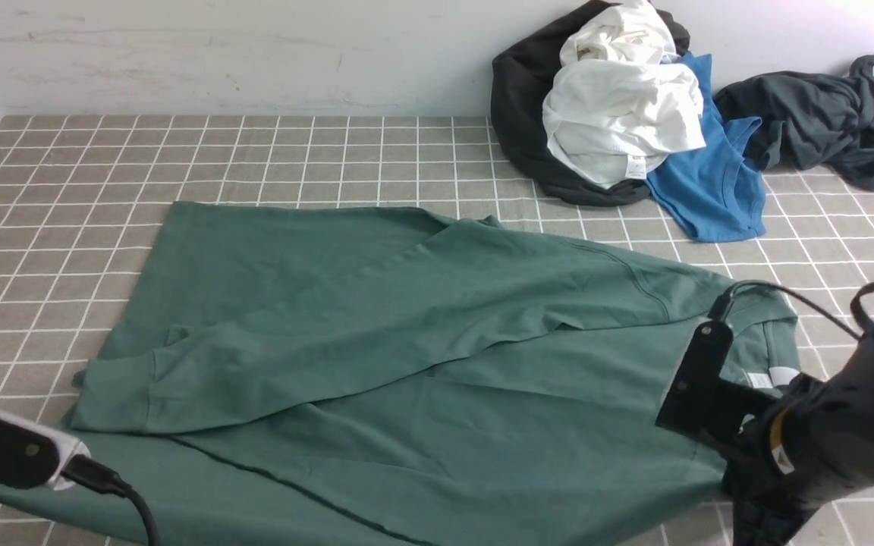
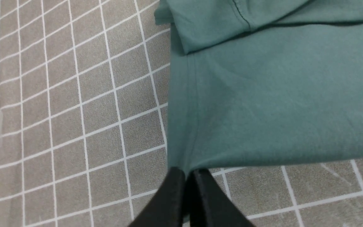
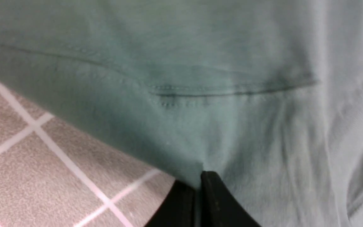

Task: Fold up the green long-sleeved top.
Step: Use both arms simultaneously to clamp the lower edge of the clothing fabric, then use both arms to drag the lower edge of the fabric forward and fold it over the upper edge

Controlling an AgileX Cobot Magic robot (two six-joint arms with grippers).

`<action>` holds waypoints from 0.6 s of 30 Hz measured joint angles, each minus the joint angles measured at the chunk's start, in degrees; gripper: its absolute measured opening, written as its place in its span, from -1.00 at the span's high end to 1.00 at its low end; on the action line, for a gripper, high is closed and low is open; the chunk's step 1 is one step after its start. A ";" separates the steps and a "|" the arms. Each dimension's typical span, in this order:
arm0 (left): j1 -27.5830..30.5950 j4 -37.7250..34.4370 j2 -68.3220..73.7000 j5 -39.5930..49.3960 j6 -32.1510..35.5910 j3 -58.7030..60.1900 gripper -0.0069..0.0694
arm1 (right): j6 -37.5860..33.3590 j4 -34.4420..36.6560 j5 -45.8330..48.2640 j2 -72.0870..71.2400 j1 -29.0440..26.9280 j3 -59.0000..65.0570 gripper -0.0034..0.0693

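The green long-sleeved top [image 1: 407, 341] lies spread across the checked cloth, one sleeve folded across its body, the collar and white neck label at the right. My left gripper [image 2: 186, 172] is shut on the top's near left corner; the cloth [image 2: 263, 94] is pinched between its black fingers [image 2: 169, 201]. In the front view only the left arm's wrist [image 1: 4, 451] shows at the lower left. My right gripper [image 3: 197, 183] is shut on the top's near right edge [image 3: 200, 126], close to a seam. In the front view the right arm [image 1: 809, 425] hides that grip.
A pile of clothes stands at the back right against the wall: a white garment [image 1: 623, 106] on a black one [image 1: 528, 114], a bright blue shirt [image 1: 718, 174] and a dark grey garment [image 1: 824, 114]. The checked tablecloth [image 1: 179, 152] stretches to the left.
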 joint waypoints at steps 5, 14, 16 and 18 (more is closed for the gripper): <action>0.00 -2.53 3.79 2.39 -1.20 -7.11 0.80 | 3.11 1.70 11.08 -1.29 -0.79 -7.05 0.90; 6.35 0.92 28.74 -6.07 -1.61 -24.06 0.80 | 3.16 9.11 11.13 4.31 -10.86 -26.40 0.90; 9.64 1.44 35.07 -9.05 -1.63 -29.85 0.80 | 3.16 9.71 10.98 7.67 -12.80 -31.95 0.90; 12.52 1.88 41.12 -11.04 -1.50 -35.74 0.80 | 3.16 9.78 10.98 10.82 -13.79 -36.24 0.90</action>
